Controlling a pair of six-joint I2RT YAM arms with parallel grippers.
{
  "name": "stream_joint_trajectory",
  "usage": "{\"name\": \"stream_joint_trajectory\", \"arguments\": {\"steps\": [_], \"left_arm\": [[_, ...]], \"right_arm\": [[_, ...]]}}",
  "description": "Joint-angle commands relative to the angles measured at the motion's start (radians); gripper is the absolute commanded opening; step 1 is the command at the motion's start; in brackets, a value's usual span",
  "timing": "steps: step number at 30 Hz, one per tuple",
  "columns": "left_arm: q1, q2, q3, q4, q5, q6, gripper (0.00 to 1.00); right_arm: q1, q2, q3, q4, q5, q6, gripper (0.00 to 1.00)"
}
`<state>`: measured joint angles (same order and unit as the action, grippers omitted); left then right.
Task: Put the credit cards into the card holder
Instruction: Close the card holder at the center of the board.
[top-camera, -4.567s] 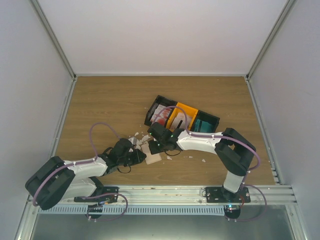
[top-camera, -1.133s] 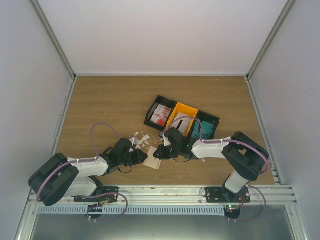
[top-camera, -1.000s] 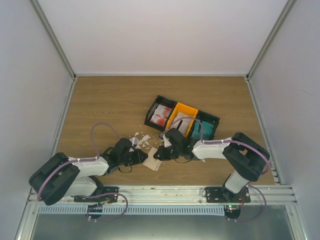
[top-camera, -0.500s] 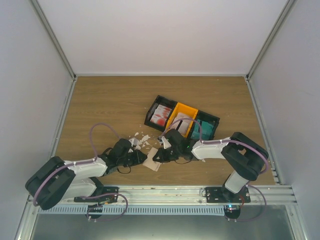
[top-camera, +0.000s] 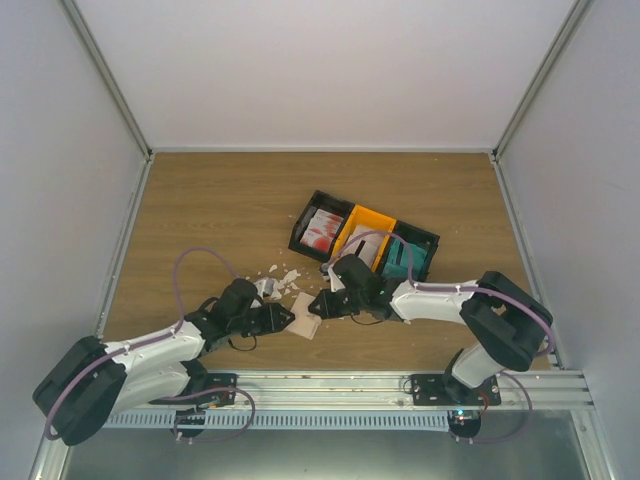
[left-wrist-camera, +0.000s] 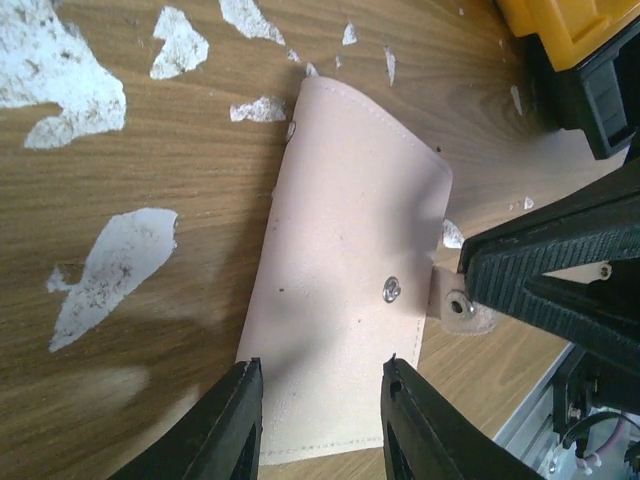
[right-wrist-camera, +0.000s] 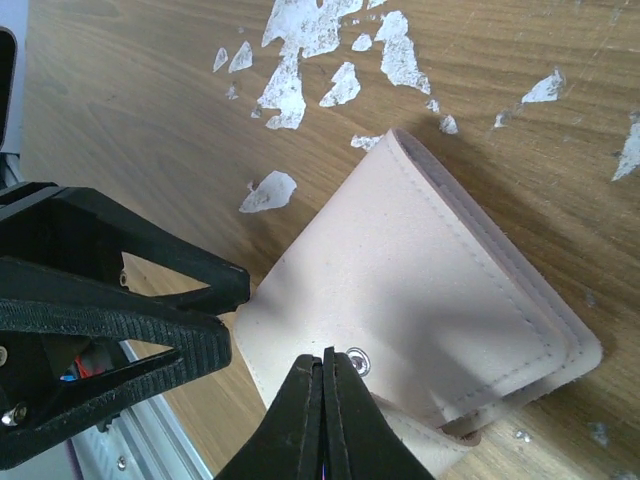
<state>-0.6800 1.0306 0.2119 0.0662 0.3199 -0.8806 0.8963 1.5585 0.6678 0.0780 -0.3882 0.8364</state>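
Note:
The card holder (top-camera: 303, 319) lies closed and flat on the wooden table, a beige wallet with a metal stud (left-wrist-camera: 392, 290) and a snap tab (left-wrist-camera: 462, 306) poking out from under its edge. My left gripper (left-wrist-camera: 320, 365) is open, its fingers straddling the holder's near end without gripping it. My right gripper (right-wrist-camera: 325, 353) is shut, its tip just over the holder (right-wrist-camera: 430, 300) beside the stud, nothing visibly held. The credit cards sit in the tray: red-blotched ones (top-camera: 320, 229), pale ones (top-camera: 362, 245), teal ones (top-camera: 402, 260).
The black-and-orange three-bin tray (top-camera: 303, 218) stands just behind the right gripper (top-camera: 318, 305). White scraps (top-camera: 281, 278) litter the wood behind the holder, and more white scraps (left-wrist-camera: 110, 270) lie close to it. A metal rail (top-camera: 330, 385) runs along the near edge.
The left gripper's jaws have parted over the holder and the left gripper has risen slightly. The right gripper has stayed shut at the holder's right edge. The holder has barely moved.

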Motion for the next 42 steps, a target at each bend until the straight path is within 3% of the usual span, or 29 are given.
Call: {"name": "stream_joint_trajectory", "arguments": {"steps": [1, 13, 22, 42], "left_arm": [[-0.006, 0.022, -0.026, 0.029, 0.028, 0.025, 0.36], [-0.008, 0.103, -0.025, 0.042, 0.018, 0.035, 0.25], [-0.009, 0.112, -0.022, 0.042, 0.0, 0.026, 0.23], [-0.015, 0.121, -0.034, 0.06, -0.01, 0.008, 0.21]], "right_arm": [[-0.005, 0.022, 0.021, -0.013, 0.035, -0.042, 0.0], [-0.003, 0.1, 0.085, -0.003, 0.025, -0.069, 0.01], [-0.002, 0.113, 0.086, -0.022, -0.006, -0.081, 0.0], [-0.002, 0.093, 0.094, -0.026, 0.093, -0.068, 0.01]]}}
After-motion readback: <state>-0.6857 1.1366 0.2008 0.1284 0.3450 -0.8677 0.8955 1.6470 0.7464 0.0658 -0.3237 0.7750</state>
